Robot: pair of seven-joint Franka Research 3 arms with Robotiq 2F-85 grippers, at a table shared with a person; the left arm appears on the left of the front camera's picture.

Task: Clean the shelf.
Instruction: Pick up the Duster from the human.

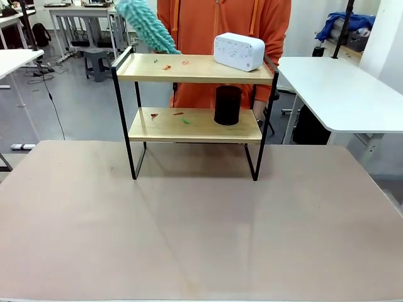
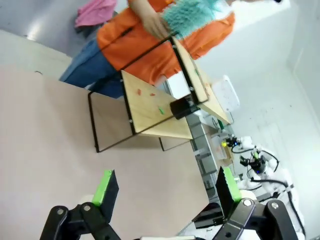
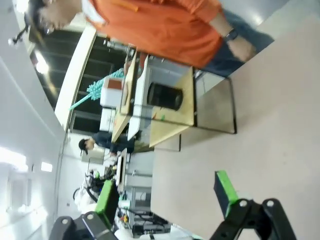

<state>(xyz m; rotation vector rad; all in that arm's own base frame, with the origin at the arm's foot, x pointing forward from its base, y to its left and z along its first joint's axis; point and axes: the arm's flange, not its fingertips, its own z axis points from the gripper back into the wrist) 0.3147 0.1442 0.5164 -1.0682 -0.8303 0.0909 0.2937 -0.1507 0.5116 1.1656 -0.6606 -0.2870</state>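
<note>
1. Shelf [image 1: 201,74] is standing well ahead of both grippers. The left gripper [image 2: 166,186] is hanging with its jaws spread wide and gripping nothing, and the right gripper [image 3: 165,192] is doing the same.
2. Just past the fingertips, bare brown tabletop [image 1: 189,233] is lying between them and the shelf's black legs.
3. Farther out, small coloured scraps [image 1: 167,67] are littering both boards. A black cylinder [image 1: 227,105] is sitting on the lower board and a white box [image 1: 238,51] on the upper.
4. Farthest off, a person is holding a teal duster [image 1: 146,25] over one end of the upper board.
5. To my eye the rack is looking light and stiff, and likely to slide or tip if pushed. A thin metal upright or a board edge is looking like the safest hold, clear of the loose box and cylinder.
</note>
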